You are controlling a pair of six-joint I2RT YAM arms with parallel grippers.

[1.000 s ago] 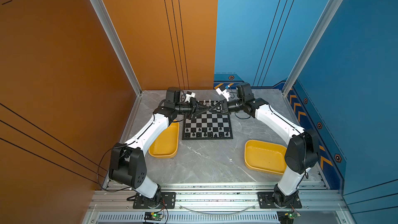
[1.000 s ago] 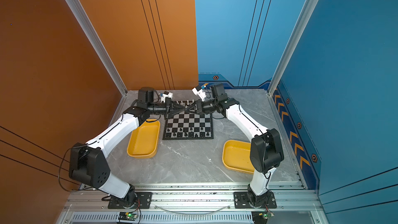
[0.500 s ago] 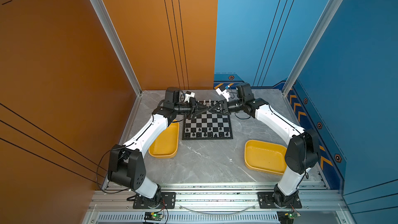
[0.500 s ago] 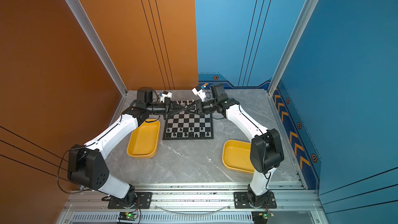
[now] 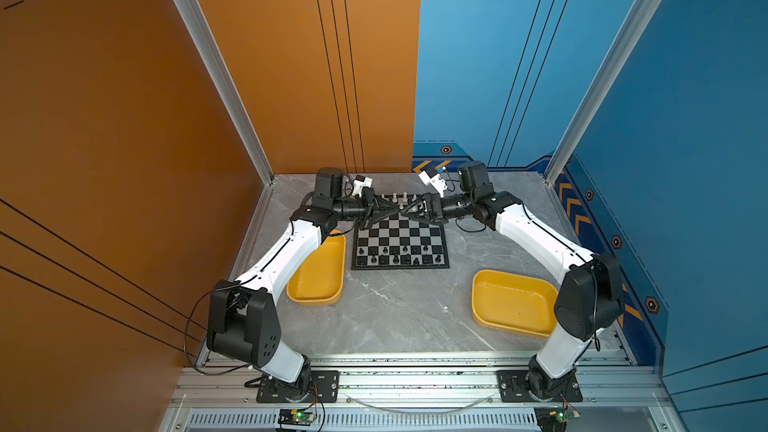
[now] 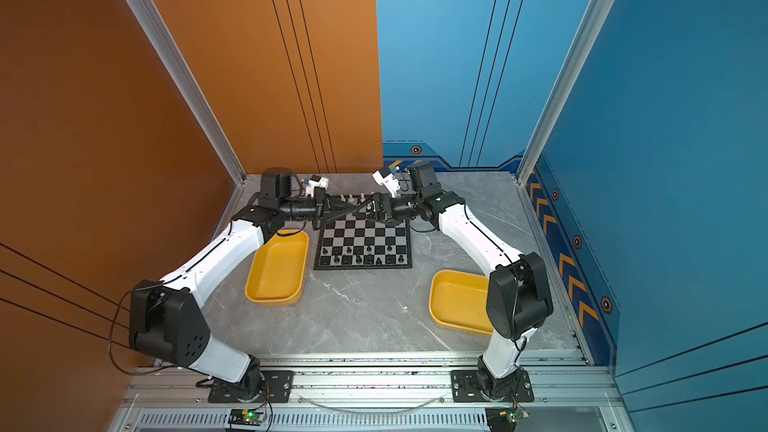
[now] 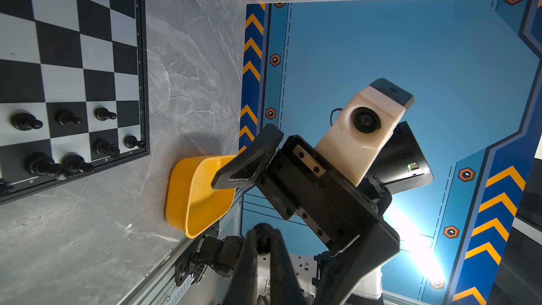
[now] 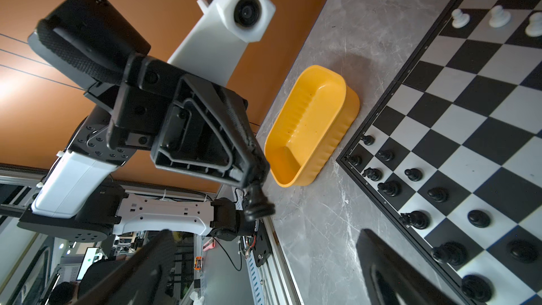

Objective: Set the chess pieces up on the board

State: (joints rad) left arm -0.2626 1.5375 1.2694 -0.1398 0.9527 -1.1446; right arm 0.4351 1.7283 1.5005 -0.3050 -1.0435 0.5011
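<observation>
Board (image 5: 400, 237) is sitting part-set, blacks (image 5: 395, 259) at 6 o'clock, whites (image 5: 394, 198) at 12; left fingers (image 8: 246, 156) are clamping a black piece (image 8: 259, 205), right fingers (image 7: 252, 154) released.

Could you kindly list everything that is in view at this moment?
board: one, black and silver, table centre.
black pieces: about a dozen, black, board's near rows.
white pieces: several, white, board's far rows.
held piece: one, black, in left claw.
trays: two, yellow, flanking the board.
table: one, grey marble, under everything.
arms: two, white and black, either side.
left claw: one, black, shut on held piece.
right claw: one, black, open, facing left claw.
</observation>
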